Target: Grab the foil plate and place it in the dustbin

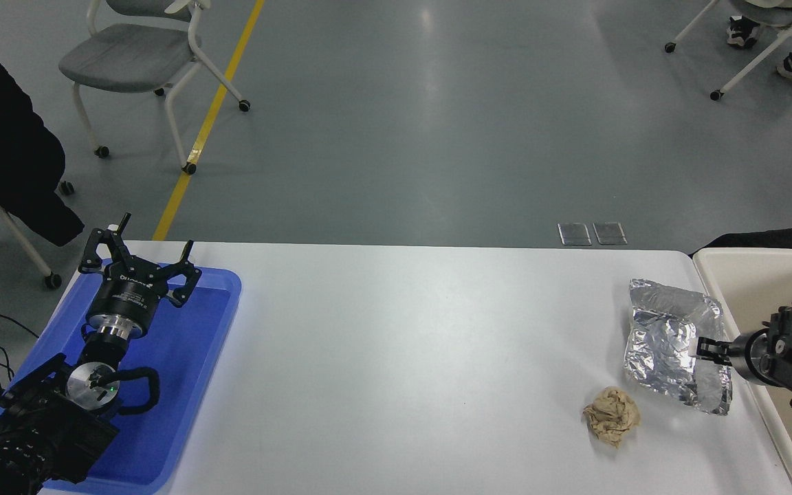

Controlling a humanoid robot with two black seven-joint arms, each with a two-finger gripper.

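Parked at eight o'clock, the left gripper [136,258] hangs spread wide over a blue tray [183,385]. Foil plate [667,344] lies at four o'clock, the right gripper [702,346] pinching its right rim, beside the dustbin [740,265] at three.

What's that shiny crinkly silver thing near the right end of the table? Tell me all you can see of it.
It is the foil plate, a roughly square tray of crumpled, shiny aluminium foil with raised, wrinkled rims. It lies on the white table near the right edge, beside the beige dustbin, with a tan paper ball just in front, apart from it. The right pincer reaches in over the plate's right rim; whether it grips the foil is unclear.
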